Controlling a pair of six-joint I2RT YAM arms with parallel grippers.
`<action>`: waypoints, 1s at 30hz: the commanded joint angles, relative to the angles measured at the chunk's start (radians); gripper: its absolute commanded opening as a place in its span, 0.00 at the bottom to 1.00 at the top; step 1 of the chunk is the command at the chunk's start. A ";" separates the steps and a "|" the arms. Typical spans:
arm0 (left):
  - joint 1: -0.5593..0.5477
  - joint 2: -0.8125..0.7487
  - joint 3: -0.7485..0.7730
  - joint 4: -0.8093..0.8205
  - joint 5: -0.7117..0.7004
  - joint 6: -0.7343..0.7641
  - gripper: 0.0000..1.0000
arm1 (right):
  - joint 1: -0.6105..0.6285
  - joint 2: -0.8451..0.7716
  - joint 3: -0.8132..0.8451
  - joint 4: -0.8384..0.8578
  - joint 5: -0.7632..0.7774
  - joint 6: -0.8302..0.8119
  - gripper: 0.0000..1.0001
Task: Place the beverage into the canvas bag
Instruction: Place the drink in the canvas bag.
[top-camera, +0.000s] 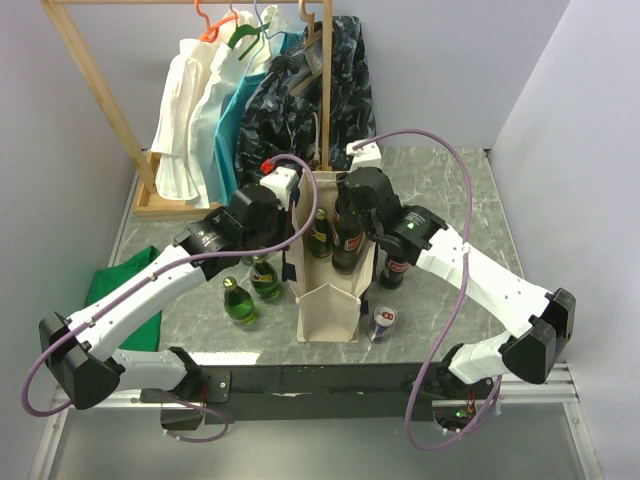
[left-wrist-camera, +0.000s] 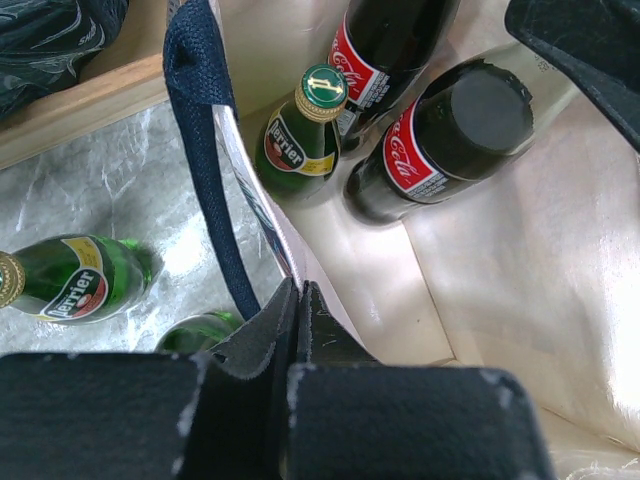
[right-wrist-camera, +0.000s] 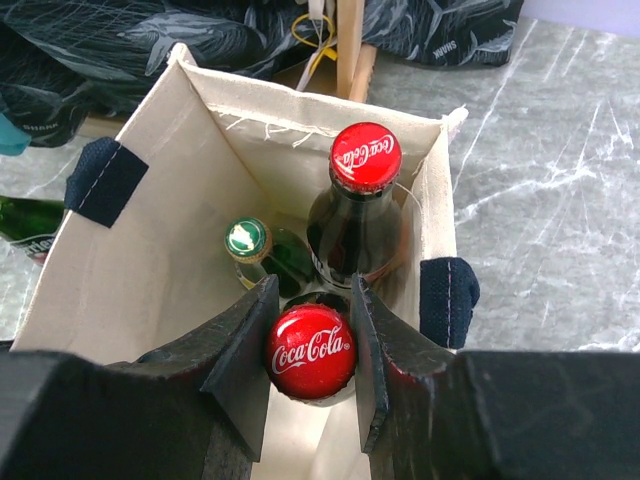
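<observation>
1. While the canvas bag (top-camera: 328, 310) stands upright and open-topped at mid-table, both arms reach to its mouth.
2. Left gripper (left-wrist-camera: 298, 310): fingers pressed together on the bag's left wall, the cloth pinched between them, just beside the navy handle (left-wrist-camera: 205, 150).
3. Right gripper (right-wrist-camera: 310, 330): pads clamped on either side of the neck of the beverage (right-wrist-camera: 310, 352), a red-capped Coca-Cola bottle held upright.
4. The beverage's cap sits at about rim level and its body is down inside the bag, next to the other bottles. Cannot tell whether it rests on the bag floor.
5. Also inside: a second Coca-Cola bottle (right-wrist-camera: 365, 160) by the far wall and a green Perrier bottle (right-wrist-camera: 247, 240) to its left.
6. Outside, left of the bag: three green bottles (top-camera: 238, 300) close together on the table.
7. Outside, right: a third cola bottle (top-camera: 395, 270) and a small can (top-camera: 384, 322) by the front corner.
8. Behind the bag: garments on hangers (top-camera: 250, 90).
</observation>
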 joint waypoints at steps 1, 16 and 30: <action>-0.001 -0.006 0.033 0.014 -0.008 0.011 0.01 | 0.006 -0.091 0.027 0.219 0.063 0.008 0.00; -0.001 -0.003 0.030 0.011 -0.010 0.009 0.01 | 0.007 -0.068 -0.030 0.218 0.053 0.030 0.00; -0.001 -0.005 0.033 0.010 -0.024 0.012 0.01 | 0.007 -0.044 -0.065 0.173 0.041 0.057 0.00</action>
